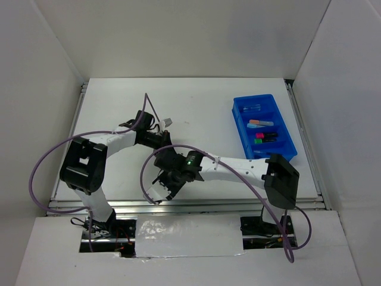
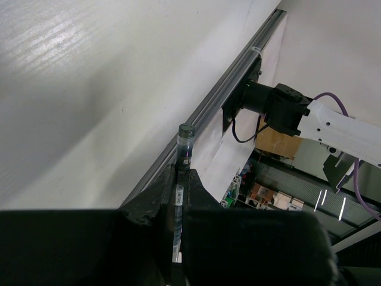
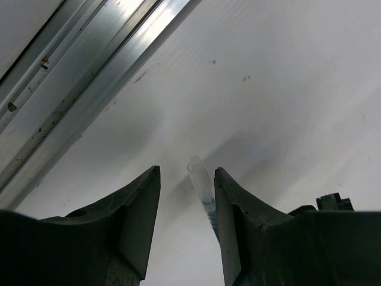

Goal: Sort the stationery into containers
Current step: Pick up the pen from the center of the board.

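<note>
My left gripper [image 2: 178, 179] is shut on a slim dark pen [image 2: 185, 143] whose capped end sticks out past the fingertips. In the top view this gripper [image 1: 165, 124] is left of the table's middle. My right gripper [image 3: 187, 173] is open above the table near the front rail. A thin blue pen with a clear cap [image 3: 201, 186] lies between its jaws, close against the right finger [image 3: 238, 202], with a gap to the left finger. The blue tray [image 1: 290, 138] stands at the right. It holds thin blue pens [image 1: 253, 107], a light-blue marker [image 1: 261, 123] and highlighters [image 1: 266, 137].
The metal rail [image 3: 89, 89] along the table's front edge runs close beside the right gripper [image 1: 161, 192]. Purple cables [image 1: 41, 173] loop off both arms. White walls enclose the table on three sides.
</note>
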